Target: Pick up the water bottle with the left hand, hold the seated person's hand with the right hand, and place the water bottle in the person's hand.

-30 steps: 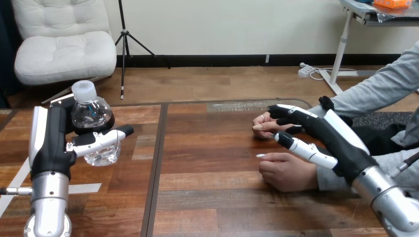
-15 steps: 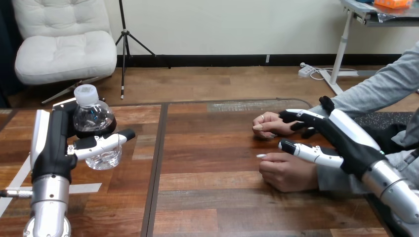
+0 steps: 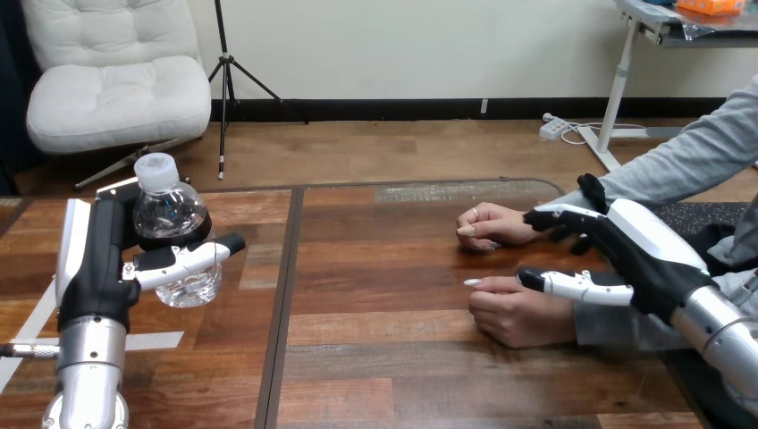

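Left hand (image 3: 89,268) grasps the water bottle (image 3: 170,214) at frame left; right hand (image 3: 639,255) hovers at right.
Fingers wrap the clear bottle mid-body, the best hold: it is probably light, thin-walled and slick, so squeeze gently. Right fingers are released, beside the person's two hands (image 3: 518,313) on the worktop (image 3: 402,357).

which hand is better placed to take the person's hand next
Right: the right hand is open beside the person's hands, while the left hand is across the table, curled round the water bottle.
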